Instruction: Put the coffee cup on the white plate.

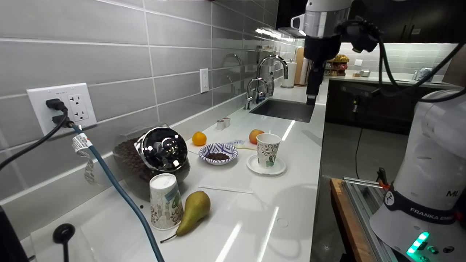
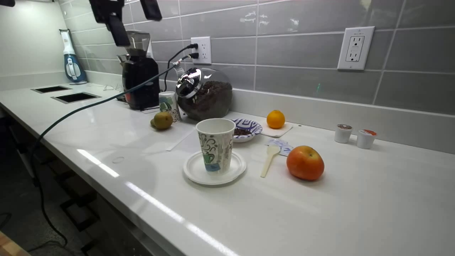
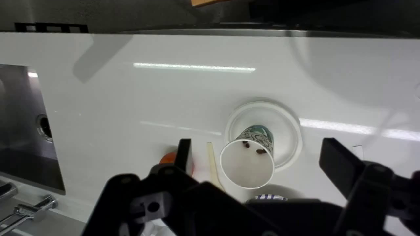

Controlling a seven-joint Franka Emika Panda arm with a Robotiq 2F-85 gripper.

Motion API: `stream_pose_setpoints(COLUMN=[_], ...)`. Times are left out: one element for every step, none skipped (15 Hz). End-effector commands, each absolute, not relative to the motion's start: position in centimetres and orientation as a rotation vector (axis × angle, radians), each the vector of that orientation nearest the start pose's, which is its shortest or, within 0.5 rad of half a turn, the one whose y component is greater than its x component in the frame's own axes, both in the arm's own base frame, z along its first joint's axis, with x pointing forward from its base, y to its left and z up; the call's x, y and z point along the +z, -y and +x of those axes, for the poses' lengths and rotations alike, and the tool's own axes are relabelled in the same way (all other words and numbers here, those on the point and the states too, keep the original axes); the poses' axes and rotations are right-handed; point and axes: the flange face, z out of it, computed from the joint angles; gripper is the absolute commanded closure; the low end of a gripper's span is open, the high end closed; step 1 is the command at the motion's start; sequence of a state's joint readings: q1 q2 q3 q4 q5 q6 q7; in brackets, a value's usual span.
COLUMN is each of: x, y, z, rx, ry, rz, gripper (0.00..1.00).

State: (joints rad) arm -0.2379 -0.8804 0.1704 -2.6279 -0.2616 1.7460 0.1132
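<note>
The coffee cup is a whitish paper cup with a dark leafy print and no visible handle. It stands upright on the white plate in both exterior views, the cup (image 1: 267,150) (image 2: 216,151) resting on the plate (image 1: 252,166) (image 2: 193,171). In the wrist view I look down into the cup (image 3: 247,165), which holds a few dark beans; the plate (image 3: 293,131) shows behind it. My gripper (image 3: 256,146) is open and empty, its fingers apart on either side of the cup's outline. In both exterior views the gripper (image 1: 311,99) (image 2: 137,26) hangs high above the counter, not touching the cup.
A second printed cup (image 1: 165,205) stands upside down beside a pear (image 1: 194,211) and a bean jar (image 1: 145,156). A patterned bowl (image 1: 218,163), a spoon (image 2: 270,160), a red-orange fruit (image 2: 305,163) and an orange (image 2: 276,119) lie near the plate. A sink (image 1: 284,109) lies beyond.
</note>
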Motion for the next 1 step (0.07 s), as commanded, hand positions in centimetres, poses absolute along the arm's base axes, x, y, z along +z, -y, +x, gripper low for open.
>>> stream_pose_setpoints(x=[50.99], y=[3.74], z=[28.71], rx=[0.017], ry=[-0.353], rz=[-3.519], gripper=[0.00])
